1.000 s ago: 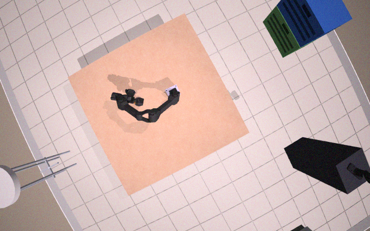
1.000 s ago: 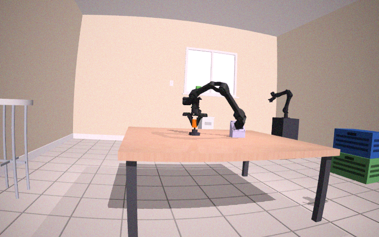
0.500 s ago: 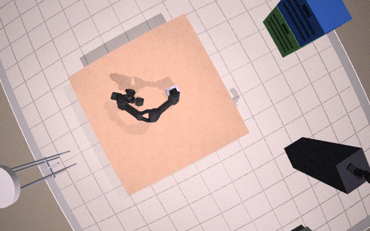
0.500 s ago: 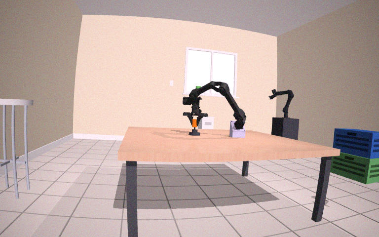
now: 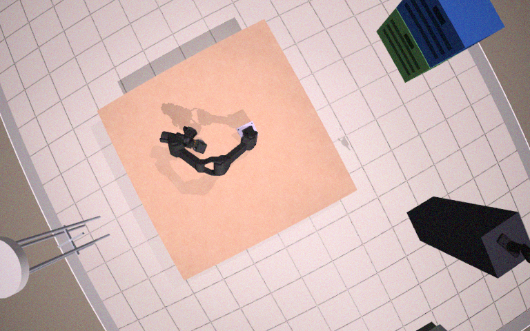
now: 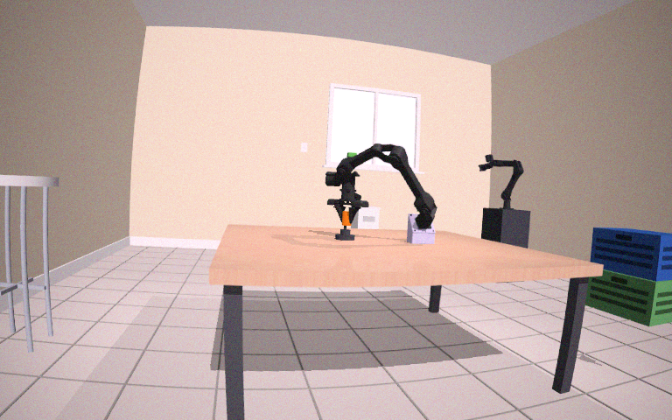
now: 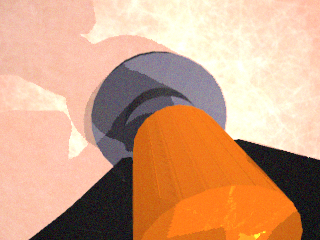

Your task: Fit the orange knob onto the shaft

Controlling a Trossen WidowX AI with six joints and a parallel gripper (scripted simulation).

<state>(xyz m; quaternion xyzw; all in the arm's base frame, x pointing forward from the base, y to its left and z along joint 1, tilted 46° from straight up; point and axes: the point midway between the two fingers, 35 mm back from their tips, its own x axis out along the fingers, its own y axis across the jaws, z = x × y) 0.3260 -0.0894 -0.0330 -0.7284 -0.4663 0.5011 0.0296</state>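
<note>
The orange knob [image 6: 346, 218] [image 7: 200, 160] is upright between the fingers of my gripper [image 6: 346, 218], which is shut on it. The round dark pedestal [image 6: 345, 237] [image 7: 195, 75] stands on the table directly below the knob. In the exterior view a short stretch of the dark shaft [image 6: 345, 228] shows between the knob's lower end and the pedestal, so the knob is above the pedestal, not down on it. Whether the shaft's tip is inside the hole cannot be told. In the wrist view the knob hides the shaft. The flat sides are hidden.
The arm's lilac base block [image 5: 242, 129] [image 6: 420, 238] stands on the wooden table [image 5: 273, 195] [image 6: 396, 267]. Off the table are blue and green crates [image 5: 476, 23] [image 6: 629, 252], a stool [image 5: 10, 269] [image 6: 29, 181] and a dark pillar [image 5: 449, 226] [image 6: 515, 225] bearing another arm.
</note>
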